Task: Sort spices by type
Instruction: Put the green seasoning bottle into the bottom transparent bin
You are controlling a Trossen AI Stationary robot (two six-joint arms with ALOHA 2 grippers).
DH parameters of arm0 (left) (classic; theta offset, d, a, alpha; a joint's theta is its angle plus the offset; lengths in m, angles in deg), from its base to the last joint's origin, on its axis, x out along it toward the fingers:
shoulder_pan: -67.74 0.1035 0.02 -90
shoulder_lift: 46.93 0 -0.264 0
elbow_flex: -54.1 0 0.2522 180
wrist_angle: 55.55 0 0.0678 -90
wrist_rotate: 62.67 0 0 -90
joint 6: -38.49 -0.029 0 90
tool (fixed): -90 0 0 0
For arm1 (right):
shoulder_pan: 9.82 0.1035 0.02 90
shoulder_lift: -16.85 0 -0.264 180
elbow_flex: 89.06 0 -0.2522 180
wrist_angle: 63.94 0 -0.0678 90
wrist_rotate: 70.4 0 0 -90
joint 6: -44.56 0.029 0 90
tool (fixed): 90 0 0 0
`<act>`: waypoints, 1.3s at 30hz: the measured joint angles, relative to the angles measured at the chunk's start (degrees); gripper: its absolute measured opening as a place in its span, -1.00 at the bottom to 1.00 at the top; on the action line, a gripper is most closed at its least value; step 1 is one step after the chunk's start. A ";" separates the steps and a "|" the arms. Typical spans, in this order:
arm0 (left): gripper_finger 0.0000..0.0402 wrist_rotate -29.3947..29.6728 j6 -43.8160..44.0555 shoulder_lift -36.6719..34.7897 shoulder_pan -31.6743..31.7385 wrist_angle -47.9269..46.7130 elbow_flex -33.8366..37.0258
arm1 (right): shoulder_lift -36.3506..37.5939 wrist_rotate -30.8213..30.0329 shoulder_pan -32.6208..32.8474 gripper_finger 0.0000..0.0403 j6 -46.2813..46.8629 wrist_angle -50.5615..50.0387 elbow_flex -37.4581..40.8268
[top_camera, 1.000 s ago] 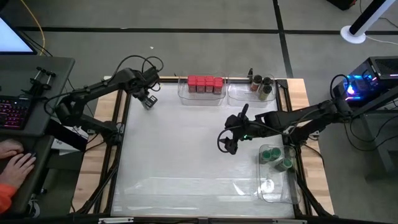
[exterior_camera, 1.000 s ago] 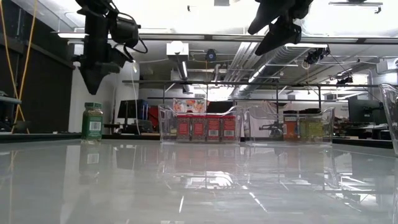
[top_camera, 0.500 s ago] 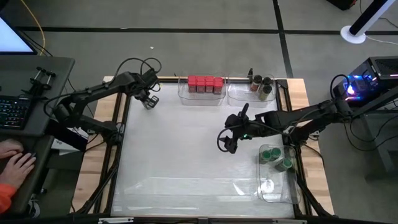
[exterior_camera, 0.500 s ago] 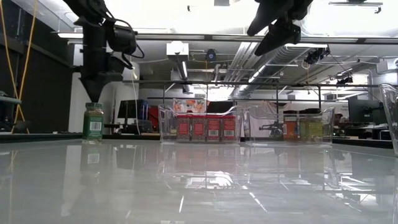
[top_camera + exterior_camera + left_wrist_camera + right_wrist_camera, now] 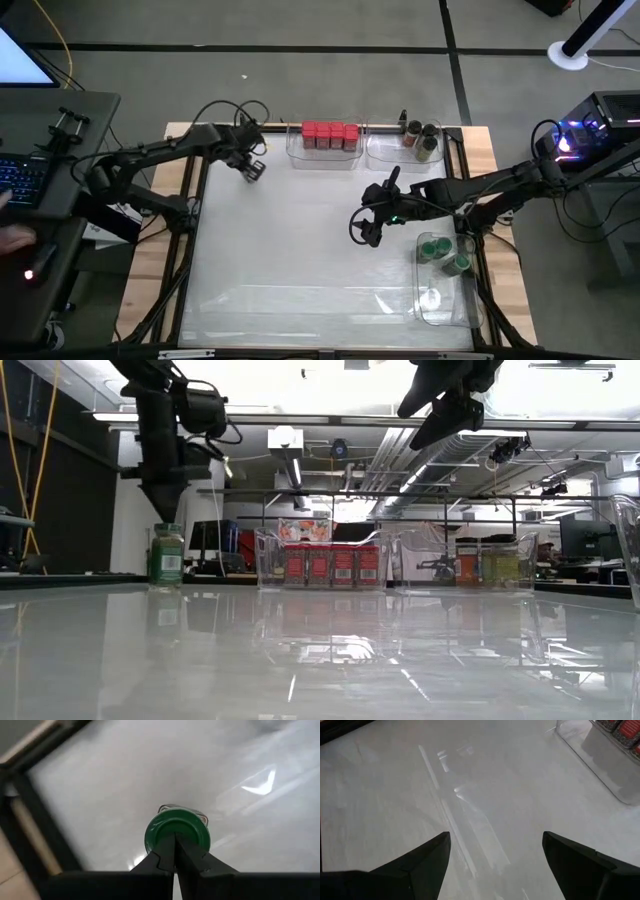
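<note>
A spice jar with a round green cap (image 5: 176, 835) stands upright on its base on the white table, near the far left corner; it also shows in the low view (image 5: 166, 555). My left gripper (image 5: 252, 167) is shut and points down onto this cap. My right gripper (image 5: 371, 230) is open and empty, hanging above the table right of the middle; its spread fingers show in its wrist view (image 5: 495, 865). Several red-capped jars (image 5: 329, 133) stand in a clear bin at the far edge. Green-capped jars (image 5: 440, 250) stand in a clear bin at the right. My left gripper presses its shut fingertips (image 5: 174, 840) down on the top of the jar's green cap (image 5: 165, 827), near the middle of the cap. The fingers come from above, pointing down. The jar stands upright with its base on the table.
A second clear bin (image 5: 418, 141) at the far right holds dark-capped jars. The long right bin (image 5: 447, 300) runs along the table's right edge. A desk with a keyboard (image 5: 20, 180) and a person's hand (image 5: 15, 238) lies left of the table.
My left gripper has come down onto the green-capped jar's cap and gone toward the table's right edge. The jar has slid a short way along the table to the right with it, staying upright.
</note>
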 joint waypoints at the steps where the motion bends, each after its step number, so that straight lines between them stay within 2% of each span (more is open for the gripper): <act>1: -1.00 -0.64 0.84 0.00 -1.17 0.41 0.00 | 0.00 0.02 0.00 0.55 0.00 -0.04 0.00; 7: -1.00 -2.78 7.43 0.07 -8.41 4.61 0.09 | 0.00 0.11 0.00 0.55 0.61 -0.09 0.00; 13: -1.00 -5.16 13.30 1.36 -15.54 13.23 0.17 | 0.00 0.13 0.00 0.55 0.63 -0.11 0.00; 19: -1.00 -6.86 16.98 7.04 -21.96 22.65 -0.04 | 0.00 0.24 0.00 0.55 0.62 -0.13 0.00; 26: -1.00 -11.79 20.14 14.42 -27.77 40.03 -0.62 | 0.02 2.69 0.00 0.55 0.66 -0.59 0.00; 30: -1.00 -12.72 19.20 18.28 -29.98 43.59 -5.11 | 0.04 2.78 0.00 0.55 0.61 -0.55 0.00; 39: -1.00 -14.68 7.33 26.40 -32.80 39.78 -19.18 | 1.64 3.48 0.00 0.55 -1.22 -0.55 0.00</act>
